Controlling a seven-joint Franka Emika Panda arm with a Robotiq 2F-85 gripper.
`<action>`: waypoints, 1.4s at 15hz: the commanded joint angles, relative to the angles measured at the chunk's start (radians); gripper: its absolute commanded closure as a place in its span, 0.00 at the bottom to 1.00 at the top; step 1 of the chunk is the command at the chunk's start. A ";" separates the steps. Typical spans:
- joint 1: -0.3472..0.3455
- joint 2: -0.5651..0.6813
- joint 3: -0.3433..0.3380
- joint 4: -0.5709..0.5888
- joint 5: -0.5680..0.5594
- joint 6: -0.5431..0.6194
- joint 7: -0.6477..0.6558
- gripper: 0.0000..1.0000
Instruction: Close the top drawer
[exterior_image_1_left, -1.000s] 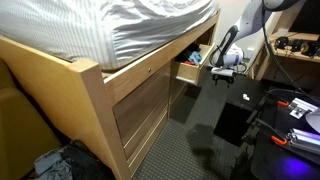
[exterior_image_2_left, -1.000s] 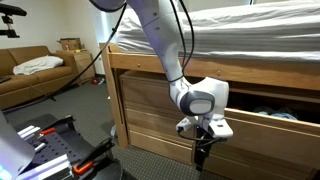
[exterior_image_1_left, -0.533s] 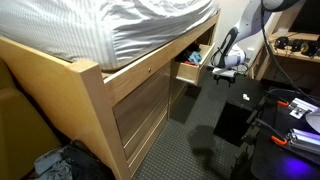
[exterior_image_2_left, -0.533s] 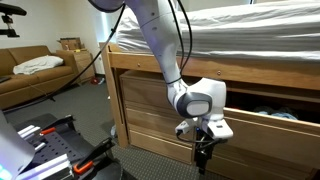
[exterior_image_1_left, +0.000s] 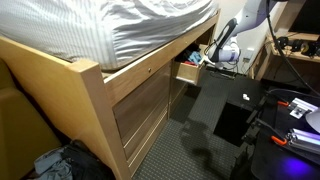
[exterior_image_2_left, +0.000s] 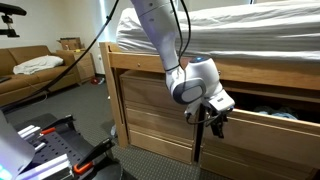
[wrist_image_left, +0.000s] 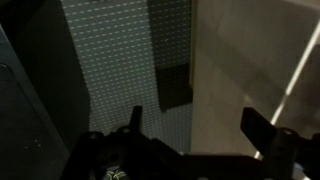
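The top drawer (exterior_image_1_left: 187, 73) is a shallow light-wood drawer standing pulled out from under the bed. In an exterior view its flat front (exterior_image_2_left: 268, 138) shows with colourful clothes (exterior_image_2_left: 272, 113) behind it. My gripper (exterior_image_1_left: 214, 58) hangs close in front of the drawer's front. It also shows near the drawer's left end (exterior_image_2_left: 214, 124), fingers pointing down. In the wrist view the gripper (wrist_image_left: 198, 126) is open and empty. Its two dark fingers straddle the edge of a pale wood panel (wrist_image_left: 250, 60), with grey carpet (wrist_image_left: 110, 60) beside it.
Taller wood panels of the bed frame (exterior_image_2_left: 145, 100) stand beside the drawer, with the mattress (exterior_image_1_left: 130, 25) above. Equipment lies on a raised black table. A pile of clothes (exterior_image_1_left: 55, 164) lies by the bed post. A sofa (exterior_image_2_left: 30, 75) stands far off.
My gripper has risen and moved closer to the drawer front. The drawer has not visibly moved.
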 joint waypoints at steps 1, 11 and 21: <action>-0.188 -0.053 0.232 0.029 -0.008 0.096 -0.096 0.00; -0.425 -0.003 0.527 0.111 -0.023 0.076 -0.192 0.00; -0.204 -0.019 0.206 0.128 0.106 -0.333 -0.202 0.00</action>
